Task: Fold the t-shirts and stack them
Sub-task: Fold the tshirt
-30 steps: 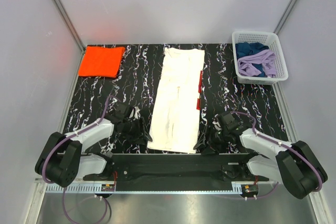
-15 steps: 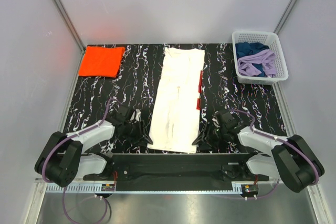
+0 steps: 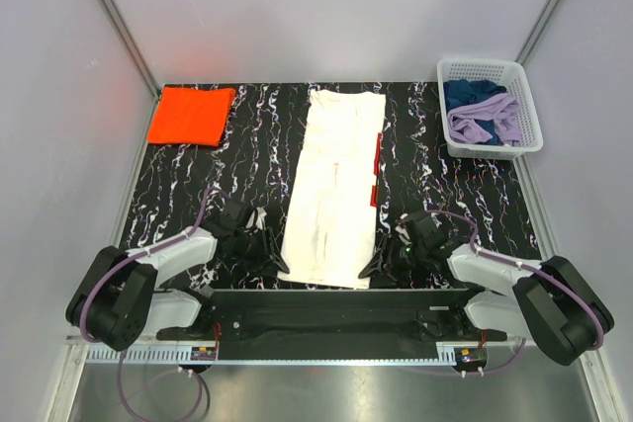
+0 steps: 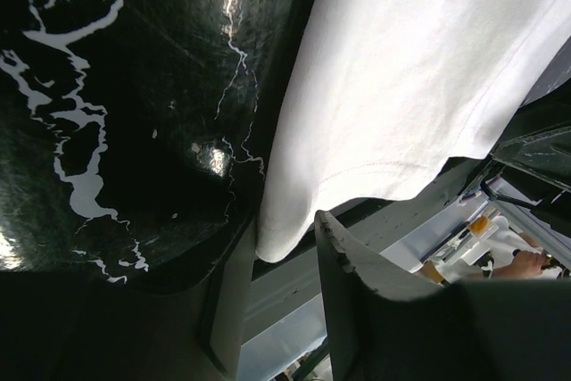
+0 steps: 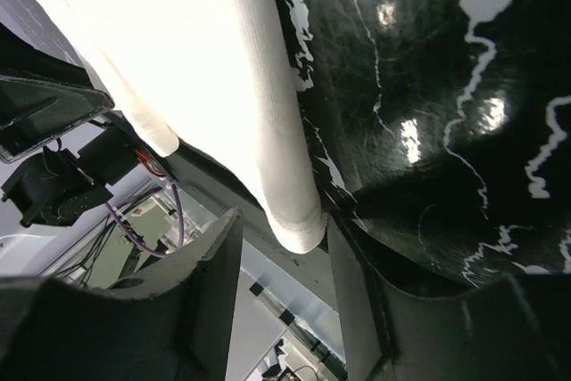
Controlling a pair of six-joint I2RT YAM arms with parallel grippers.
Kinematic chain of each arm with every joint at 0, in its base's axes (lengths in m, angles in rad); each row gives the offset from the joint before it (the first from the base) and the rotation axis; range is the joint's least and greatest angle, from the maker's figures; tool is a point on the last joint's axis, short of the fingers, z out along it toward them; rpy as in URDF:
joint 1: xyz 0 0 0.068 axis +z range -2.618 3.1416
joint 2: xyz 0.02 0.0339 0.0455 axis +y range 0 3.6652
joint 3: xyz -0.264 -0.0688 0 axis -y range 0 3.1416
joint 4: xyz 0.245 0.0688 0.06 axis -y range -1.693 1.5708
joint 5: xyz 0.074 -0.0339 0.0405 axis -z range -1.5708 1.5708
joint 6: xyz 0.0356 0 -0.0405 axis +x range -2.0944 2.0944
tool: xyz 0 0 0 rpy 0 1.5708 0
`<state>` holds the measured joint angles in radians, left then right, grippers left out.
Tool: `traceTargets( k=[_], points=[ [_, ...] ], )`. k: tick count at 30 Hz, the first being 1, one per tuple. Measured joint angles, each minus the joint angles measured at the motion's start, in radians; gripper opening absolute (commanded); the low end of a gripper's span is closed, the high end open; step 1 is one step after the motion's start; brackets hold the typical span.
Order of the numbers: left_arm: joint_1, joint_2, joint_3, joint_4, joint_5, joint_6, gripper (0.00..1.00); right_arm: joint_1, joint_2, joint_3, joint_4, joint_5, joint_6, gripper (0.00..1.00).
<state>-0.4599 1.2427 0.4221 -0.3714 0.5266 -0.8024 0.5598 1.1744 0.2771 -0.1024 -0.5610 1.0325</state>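
The white shirt (image 3: 334,185) lies flat in the middle of the table (image 3: 247,155). It is folded into one long strip that runs from 12 o'clock down to 6 o'clock. Its collar end is at 12 and its bottom hem is at 6, close to the near edge of the table. Two small red bits (image 3: 377,153) peek out along its 3 o'clock side.

The left gripper (image 3: 269,256) is low at the shirt's 7 o'clock corner. In the left wrist view that corner sits between the fingers (image 4: 375,274) and touches one of them. I cannot tell if they pinch the cloth or only stand around it.

The right gripper (image 3: 381,262) is low at the shirt's 5 o'clock corner. In the right wrist view the thick folded corner sits between its two fingers (image 5: 210,274). It is close to one finger and a thin gap shows by the other. I cannot tell if it is squeezed.

The orange shirt (image 3: 190,116) is folded into a flat square at 10 o'clock, in the far left corner of the table, well apart from the white shirt.

A white basket (image 3: 492,149) stands at 2 o'clock, in the far right corner. A purple cloth (image 3: 485,124) and a blue cloth (image 3: 473,93) lie bunched up inside it.
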Motion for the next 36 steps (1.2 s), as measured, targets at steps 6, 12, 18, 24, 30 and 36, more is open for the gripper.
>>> traceTargets(
  k=[6,12,18,24,30,36],
  points=[
    [0.0,0.006,0.002,-0.001,0.002,0.0,0.34,0.002,0.06,0.0,0.073,-0.036,0.021,0.5],
    [-0.005,0.023,0.002,-0.001,-0.006,0.008,0.0,0.006,0.103,-0.002,0.099,-0.032,0.014,0.09],
    [-0.018,0.012,0.003,-0.003,-0.012,0.015,0.0,0.016,0.107,-0.003,0.092,-0.021,0.008,0.0],
    [-0.05,-0.146,0.01,-0.107,-0.055,0.008,0.0,0.068,-0.052,-0.003,-0.048,0.03,0.009,0.0],
    [-0.053,-0.176,0.164,-0.246,-0.094,0.027,0.0,0.07,-0.204,0.076,-0.218,0.074,0.015,0.0],
    [-0.037,-0.004,0.465,-0.329,-0.139,0.093,0.0,-0.021,-0.095,0.262,-0.327,0.074,-0.055,0.0]
  ],
)
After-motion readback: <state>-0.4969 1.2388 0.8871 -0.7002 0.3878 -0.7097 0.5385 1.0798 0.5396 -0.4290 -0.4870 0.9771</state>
